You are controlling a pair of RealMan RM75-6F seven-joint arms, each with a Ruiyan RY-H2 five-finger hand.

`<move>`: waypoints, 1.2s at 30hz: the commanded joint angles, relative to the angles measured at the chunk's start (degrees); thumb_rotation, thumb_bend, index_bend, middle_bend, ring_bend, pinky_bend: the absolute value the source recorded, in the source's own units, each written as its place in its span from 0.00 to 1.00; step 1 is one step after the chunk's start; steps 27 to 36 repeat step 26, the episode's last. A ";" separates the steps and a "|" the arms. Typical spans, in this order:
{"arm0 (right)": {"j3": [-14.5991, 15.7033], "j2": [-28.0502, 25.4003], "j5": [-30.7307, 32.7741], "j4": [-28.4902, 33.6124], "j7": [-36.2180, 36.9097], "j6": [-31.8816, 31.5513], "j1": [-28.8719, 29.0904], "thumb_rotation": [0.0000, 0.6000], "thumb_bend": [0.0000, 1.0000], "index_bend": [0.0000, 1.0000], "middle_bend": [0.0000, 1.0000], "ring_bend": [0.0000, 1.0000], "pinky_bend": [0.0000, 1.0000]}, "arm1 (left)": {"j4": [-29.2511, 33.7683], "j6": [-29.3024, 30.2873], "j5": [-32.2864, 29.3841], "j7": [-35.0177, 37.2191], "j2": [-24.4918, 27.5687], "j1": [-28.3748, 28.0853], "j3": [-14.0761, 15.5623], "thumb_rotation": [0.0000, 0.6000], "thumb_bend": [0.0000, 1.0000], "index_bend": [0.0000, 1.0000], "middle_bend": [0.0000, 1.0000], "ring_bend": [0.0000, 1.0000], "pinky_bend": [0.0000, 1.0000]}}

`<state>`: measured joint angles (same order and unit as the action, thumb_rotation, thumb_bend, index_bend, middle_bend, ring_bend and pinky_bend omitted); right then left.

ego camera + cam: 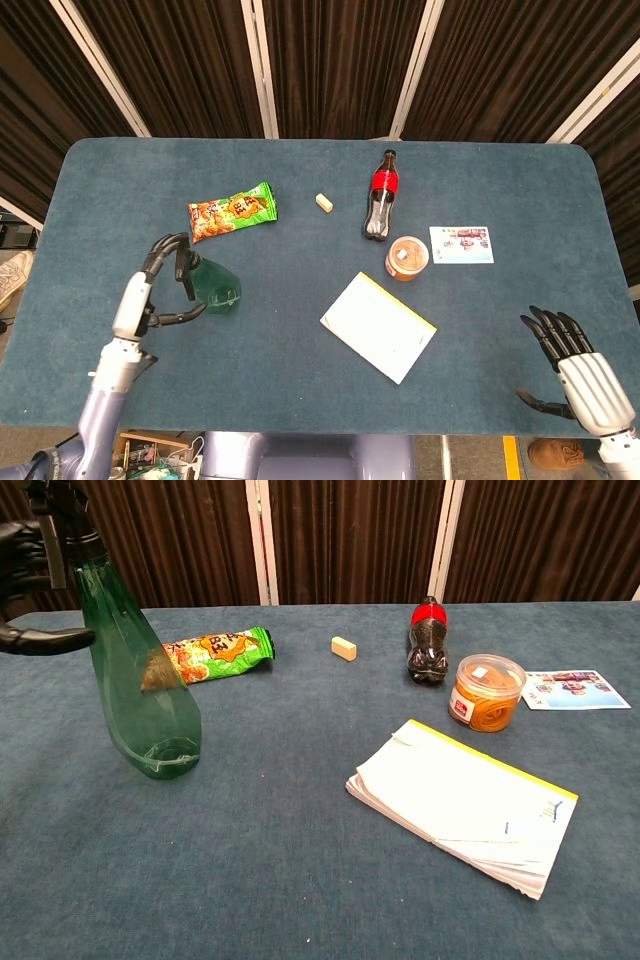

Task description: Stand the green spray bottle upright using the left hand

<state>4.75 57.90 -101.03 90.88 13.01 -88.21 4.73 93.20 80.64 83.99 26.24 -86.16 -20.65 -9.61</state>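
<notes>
The green spray bottle stands upright on its base at the left of the blue table, black spray head on top. My left hand sits just left of it with fingers and thumb spread apart around the neck, holding nothing; whether a fingertip still touches the spray head is unclear. My right hand hovers at the table's near right corner, fingers spread and empty, far from the bottle; the chest view does not show it.
A green snack bag lies just behind the bottle. A small beige block, a lying cola bottle, an orange tub, a picture card and a white notebook occupy the middle and right.
</notes>
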 commanded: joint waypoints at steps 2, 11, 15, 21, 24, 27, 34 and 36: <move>-0.12 0.05 0.25 0.07 -0.24 0.08 0.00 1.00 0.21 0.00 0.00 0.00 0.00 | 0.57 4.38 2.73 -1.61 3.46 3.37 2.34 1.00 0.14 0.15 0.07 0.00 0.04; -3.73 1.47 6.32 -0.16 -6.00 -2.22 -1.59 1.00 0.21 0.00 0.00 0.00 0.00 | -0.83 9.35 4.03 -21.85 14.86 11.23 9.09 1.00 0.14 0.13 0.08 0.00 0.04; -7.31 3.67 13.12 -0.80 -12.53 -3.08 -2.45 1.00 0.21 0.00 0.00 0.00 0.00 | 1.52 11.75 0.39 -34.27 17.38 15.56 10.93 1.00 0.14 0.13 0.08 0.00 0.04; -7.83 5.08 13.67 0.45 -16.89 -3.87 -2.86 1.00 0.21 0.00 0.00 0.00 0.00 | 2.52 15.91 -0.26 -46.37 16.71 17.95 10.41 1.00 0.14 0.12 0.06 0.00 0.04; -7.14 4.99 12.37 1.03 -17.27 -3.91 -2.98 1.00 0.21 0.00 0.00 0.00 0.00 | 2.67 16.90 1.64 -45.21 16.60 18.18 10.43 1.00 0.14 0.12 0.06 0.00 0.04; -6.65 4.96 11.66 1.34 -17.48 -3.72 -3.07 1.00 0.21 0.00 0.00 0.00 0.00 | 1.67 17.40 3.02 -44.26 16.35 18.29 10.49 1.00 0.14 0.12 0.06 0.00 0.04; -6.65 4.96 11.66 1.34 -17.48 -3.72 -3.07 1.00 0.21 0.00 0.00 0.00 0.00 | 1.67 17.40 3.02 -44.26 16.35 18.29 10.49 1.00 0.14 0.12 0.06 0.00 0.04; -6.65 4.96 11.66 1.34 -17.48 -3.72 -3.07 1.00 0.21 0.00 0.00 0.00 0.00 | 1.67 17.40 3.02 -44.26 16.35 18.29 10.49 1.00 0.14 0.12 0.06 0.00 0.04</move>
